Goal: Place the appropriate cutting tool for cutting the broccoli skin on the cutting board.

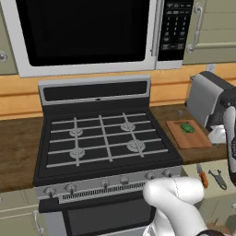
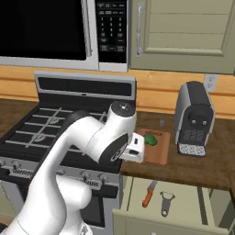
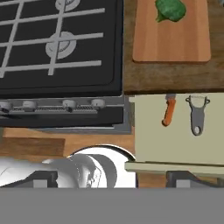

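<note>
Nearest the base, an open drawer (image 2: 183, 202) projects below the counter (image 2: 202, 167). It holds a knife (image 2: 148, 195) with an orange handle and, just beside it, a grey peeler (image 2: 166, 202); the two lie apart, both flat on the drawer floor. The hand view looks straight down on this drawer and shows the knife (image 3: 169, 111) left of the peeler (image 3: 197, 116).

Beyond the drawer runs the dark wooden counter. The cutting board (image 2: 156, 147) lies flat on it, between the stove (image 2: 41, 133) and the coffee machine (image 2: 195, 119). The broccoli (image 2: 150, 140) rests on the board, toward its far end. The board (image 3: 170, 37) and the broccoli (image 3: 171, 9) also appear at the top of the hand view, with the stove grates (image 3: 52, 41) alongside.

The gripper sits above the counter near the board's stove-side edge; it is visible beside the board in the right base view, and its fingertips are wide apart at the bottom corners of the hand view, so the jaws are open.

Farther back, a wooden backsplash, a microwave (image 1: 87, 32) above the stove (image 1: 103, 138), and pale cabinets (image 2: 188, 32) close the scene. The left base view alone shows the microwave's whole door and all four burners; the right base view alone shows the coffee machine's front.
</note>
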